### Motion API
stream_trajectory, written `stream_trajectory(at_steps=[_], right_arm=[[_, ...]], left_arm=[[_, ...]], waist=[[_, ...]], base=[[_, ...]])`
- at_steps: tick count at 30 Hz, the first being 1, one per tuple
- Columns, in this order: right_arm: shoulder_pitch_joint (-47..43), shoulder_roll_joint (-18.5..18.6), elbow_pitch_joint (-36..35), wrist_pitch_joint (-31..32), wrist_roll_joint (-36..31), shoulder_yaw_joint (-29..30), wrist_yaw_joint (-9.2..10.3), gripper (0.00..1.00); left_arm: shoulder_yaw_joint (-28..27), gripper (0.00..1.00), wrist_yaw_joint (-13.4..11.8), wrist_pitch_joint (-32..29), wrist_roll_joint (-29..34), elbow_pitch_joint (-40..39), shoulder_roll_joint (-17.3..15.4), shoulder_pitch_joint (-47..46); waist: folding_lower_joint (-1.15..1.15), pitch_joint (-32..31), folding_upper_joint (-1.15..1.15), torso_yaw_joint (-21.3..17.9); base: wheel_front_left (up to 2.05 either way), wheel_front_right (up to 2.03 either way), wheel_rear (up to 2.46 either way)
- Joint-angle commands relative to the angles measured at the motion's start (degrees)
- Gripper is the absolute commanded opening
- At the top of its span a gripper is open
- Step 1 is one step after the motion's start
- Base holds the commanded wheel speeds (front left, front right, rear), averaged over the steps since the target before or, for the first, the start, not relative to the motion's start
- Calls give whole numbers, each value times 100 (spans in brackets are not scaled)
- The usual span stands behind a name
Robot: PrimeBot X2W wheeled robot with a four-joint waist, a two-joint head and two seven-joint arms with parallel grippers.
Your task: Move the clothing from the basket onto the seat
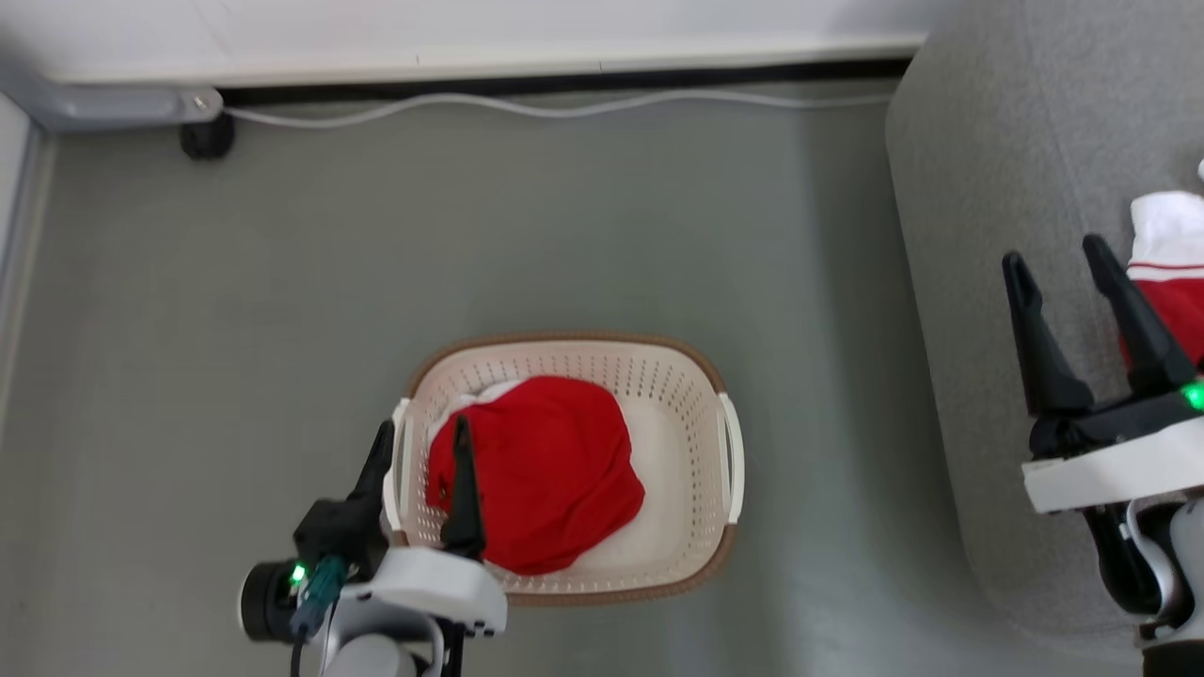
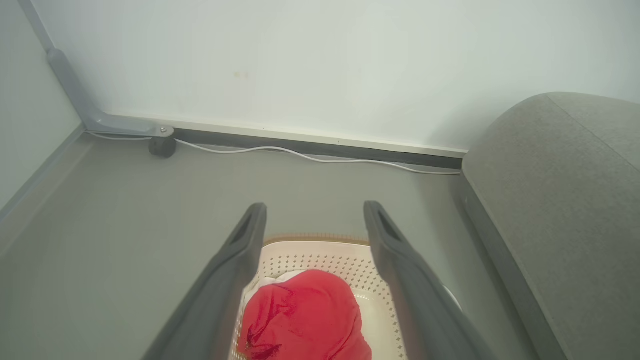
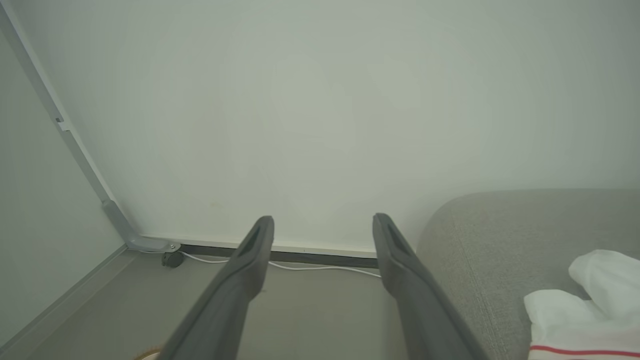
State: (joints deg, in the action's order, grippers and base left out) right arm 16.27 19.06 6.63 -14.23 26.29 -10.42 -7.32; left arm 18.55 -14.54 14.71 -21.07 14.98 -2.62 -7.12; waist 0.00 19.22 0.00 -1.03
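Note:
A crumpled red garment [image 1: 546, 470] with a bit of white at its edge lies in the cream basket [image 1: 701, 395] on the floor. My left gripper [image 1: 421, 440] hangs open over the basket's left rim, one finger outside the wall and one above the red cloth [image 2: 305, 317]. Nothing sits between its fingers [image 2: 235, 270]. Another piece of clothing [image 1: 1171, 273], red with a white, red-striped end, lies on the grey seat [image 1: 978, 235] at the right. My right gripper [image 1: 1053, 259] stands open and empty above the seat, just left of that piece [image 3: 585, 310].
A white cable [image 1: 527, 105] runs along the wall's base behind the basket. A grey frame foot with a black caster [image 1: 205, 136] stands at the back left. Bare grey floor [image 1: 470, 244] lies between the basket and the wall.

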Motion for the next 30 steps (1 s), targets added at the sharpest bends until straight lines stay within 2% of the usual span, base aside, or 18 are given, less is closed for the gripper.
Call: stream_trajectory(at_steps=[1, 5, 13, 22, 30], right_arm=[[150, 179, -240, -76, 84, -128, -17, 100], [383, 364, -434, -76, 208, -168, -17, 100], [718, 629, -761, -77, 386, -200, -17, 100], [1096, 751, -1176, -77, 463, -220, -17, 100], [1300, 860, -1472, -77, 501, -211, -17, 100]], left_arm=[[-59, 100, -123, 29, -64, -98, -26, -329], [217, 100, -297, 29, -210, 38, -26, -737], [669, 100, -490, 29, -524, 574, -26, -1597], [1112, 100, -528, 29, -951, 1459, -26, -2551], [1536, 100, -525, 29, -1215, 2317, -26, -3240]], waist=[[0, 544, 0, -147], [0, 1039, 0, -243], [0, 1922, 0, -338], [0, 2776, 0, -416], [0, 3236, 0, -436]], base=[[0, 0, 0], [0, 0, 0], [0, 0, 0], [0, 0, 0], [0, 0, 0]])
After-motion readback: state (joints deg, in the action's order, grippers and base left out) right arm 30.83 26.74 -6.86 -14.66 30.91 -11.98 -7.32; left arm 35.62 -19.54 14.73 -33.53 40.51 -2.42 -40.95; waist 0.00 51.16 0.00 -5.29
